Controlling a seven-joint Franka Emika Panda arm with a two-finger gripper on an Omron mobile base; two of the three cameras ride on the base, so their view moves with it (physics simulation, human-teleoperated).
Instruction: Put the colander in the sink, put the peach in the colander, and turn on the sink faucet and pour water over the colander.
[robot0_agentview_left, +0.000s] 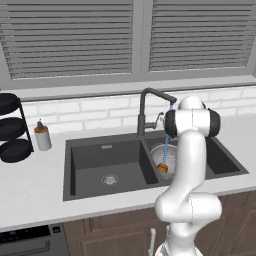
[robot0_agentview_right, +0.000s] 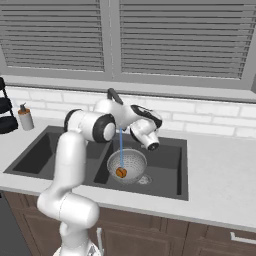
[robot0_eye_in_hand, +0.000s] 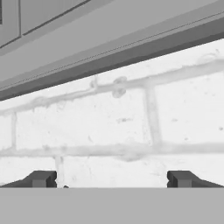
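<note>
Water (robot0_agentview_right: 120, 148) runs from the sink faucet (robot0_agentview_left: 150, 107) onto the peach (robot0_agentview_right: 120, 172) inside the colander (robot0_agentview_right: 129, 165), right basin of the sink (robot0_agentview_left: 80, 192); all 3 steps look done. Gripper (robot0_eye_in_hand: 112, 179) spread wide, holding nothing, facing the wall tiles (robot0_eye_in_hand: 113, 127).

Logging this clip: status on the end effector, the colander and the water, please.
End effector open, empty, facing the tiled wall. Peach in colander, colander in sink right basin. Water running onto it from sink faucet. Nothing in the way.

Even, flat rendered light, soft shadows inside the sink (robot0_agentview_left: 75, 165) basins (no glare), slightly coarse, low-resolution edges
</note>
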